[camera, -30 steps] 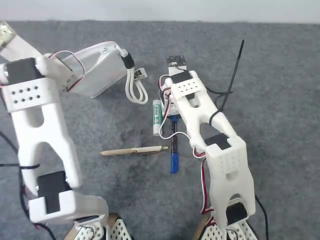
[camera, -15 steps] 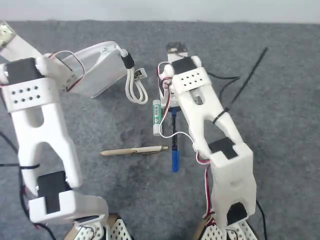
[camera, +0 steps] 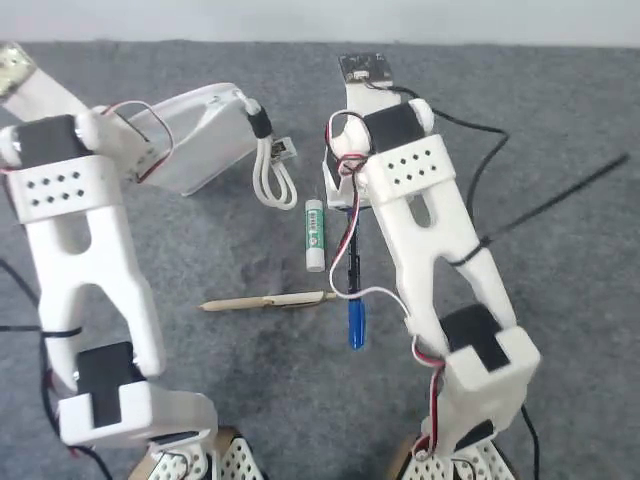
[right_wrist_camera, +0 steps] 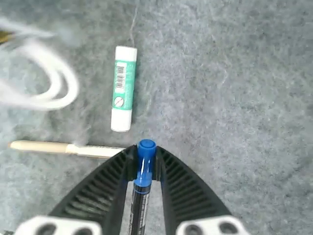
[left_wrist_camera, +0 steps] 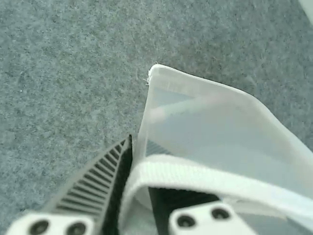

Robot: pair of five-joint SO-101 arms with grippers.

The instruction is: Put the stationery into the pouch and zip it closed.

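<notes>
Glue stick (camera: 315, 234) beside beige pen (camera: 268, 300)

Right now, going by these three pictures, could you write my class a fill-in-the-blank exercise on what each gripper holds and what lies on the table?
1. The white pouch is held at its edge by the ____ gripper.
2. The right gripper is shut on a ____ pen.
3. The glue stick lying on the table has a white body and a ____ label.

Missing words: left; blue; green.
</notes>
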